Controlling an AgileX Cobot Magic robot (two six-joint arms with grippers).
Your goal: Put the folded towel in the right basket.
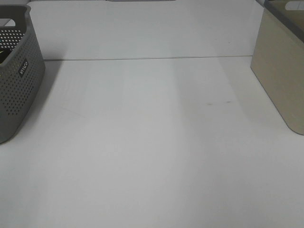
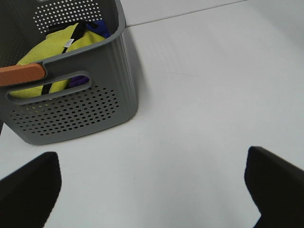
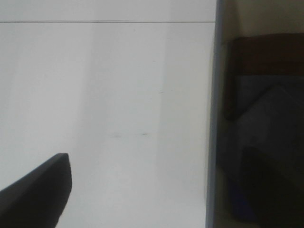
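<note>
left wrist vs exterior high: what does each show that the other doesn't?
Only the left wrist view: the contents of the grey perforated plastic basket, namely a yellow-green cloth item, something blue-purple, an orange handle-like bar, plus the left gripper, jaws wide apart and empty.

Only the exterior high view: the beige solid-walled basket at the right edge.

Both: the grey basket and the white tabletop. Neither shows a folded towel on the table.

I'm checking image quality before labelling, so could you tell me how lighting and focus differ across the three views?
Exterior high view: even, bright light, the white table nearly washed out, a soft shadow beside the grey basket. Left wrist view: sharp on that basket, the left end effector fingers dark and blurred. Right wrist view: soft and dim, the beige basket interior murky.
</note>
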